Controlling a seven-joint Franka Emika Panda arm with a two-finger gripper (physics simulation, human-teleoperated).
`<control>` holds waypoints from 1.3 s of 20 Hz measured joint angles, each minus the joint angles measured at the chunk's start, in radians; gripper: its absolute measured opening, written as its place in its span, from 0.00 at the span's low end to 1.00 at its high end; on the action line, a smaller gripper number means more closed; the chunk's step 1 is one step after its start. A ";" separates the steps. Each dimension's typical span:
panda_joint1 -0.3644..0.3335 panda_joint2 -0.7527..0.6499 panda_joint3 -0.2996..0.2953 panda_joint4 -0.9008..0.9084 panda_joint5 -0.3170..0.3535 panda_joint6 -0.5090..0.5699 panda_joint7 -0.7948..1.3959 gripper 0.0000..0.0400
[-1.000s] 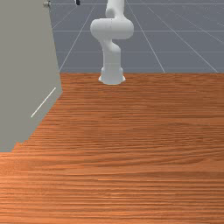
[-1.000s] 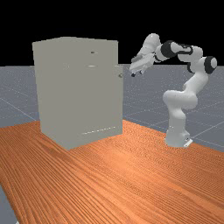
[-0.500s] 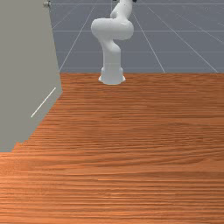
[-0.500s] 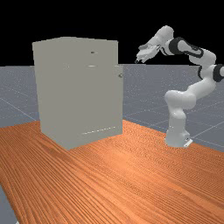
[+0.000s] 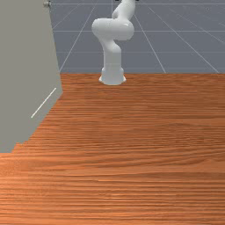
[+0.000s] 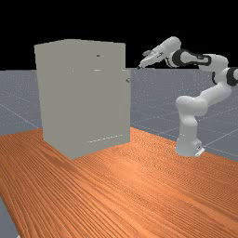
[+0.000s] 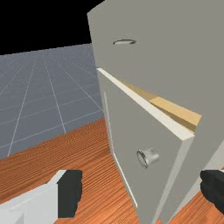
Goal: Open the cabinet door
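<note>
Closer to the cabinet [image 6: 83, 102] and lower than before, gripper [image 6: 140, 68] with fingers spread wide, open air between it and the cabinet's door [image 7: 129, 127], door ajar, knob [image 7: 149, 157] near its free edge, narrow gap behind

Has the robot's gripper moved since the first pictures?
Yes, up: in the far view, the gripper was about level with the knob; now it's higher.

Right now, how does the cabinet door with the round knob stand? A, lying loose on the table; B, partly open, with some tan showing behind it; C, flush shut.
B: the door stands angled out from the cabinet, and a tan strip shows in the gap behind its top edge.
</note>
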 joint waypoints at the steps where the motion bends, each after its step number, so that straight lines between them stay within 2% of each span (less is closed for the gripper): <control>1: -0.004 0.006 -0.009 -0.014 -0.004 0.048 -0.001 1.00; 3: -0.020 0.026 -0.028 -0.035 -0.022 0.118 -0.017 1.00; 8: -0.023 0.092 -0.123 -0.090 -0.037 0.318 -0.058 1.00; 14: 0.012 0.220 -0.164 -0.125 -0.038 0.556 -0.067 1.00; 18: 0.012 0.320 -0.179 -0.115 -0.039 0.658 -0.066 1.00; 24: 0.061 0.270 -0.148 -0.239 -0.051 0.684 -0.051 1.00; 26: 0.054 0.252 -0.079 -0.258 -0.033 0.683 0.010 1.00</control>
